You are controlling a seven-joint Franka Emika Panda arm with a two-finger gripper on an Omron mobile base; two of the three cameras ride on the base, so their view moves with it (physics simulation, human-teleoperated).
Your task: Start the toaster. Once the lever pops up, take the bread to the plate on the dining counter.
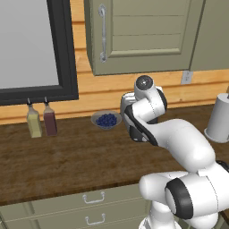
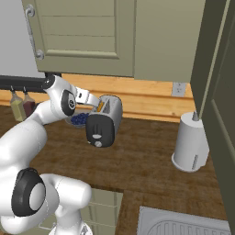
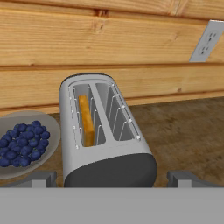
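Observation:
The silver-grey toaster [image 3: 105, 135] stands on the wooden worktop against the plank wall, its dark end panel [image 2: 100, 131] facing the robot. The bread [image 3: 86, 120], a golden slice seen edge-on, sits deep in the toaster's left slot. My gripper [image 3: 113, 180] hovers open just above and in front of the toaster, one fingertip [image 3: 43, 178] to the left of the end panel and one to its right, with nothing between them. In the right base view the hand [image 2: 87, 97] reaches the toaster's top from the left. The plate and the dining counter are out of view.
A bowl of blueberries [image 3: 24, 142] sits just left of the toaster. Two bottles [image 1: 41, 121] stand by the window. A tall grey cylinder [image 2: 190, 142] is to the right, a sink [image 2: 183, 225] is near the front, and a wall cabinet [image 2: 92, 36] hangs overhead.

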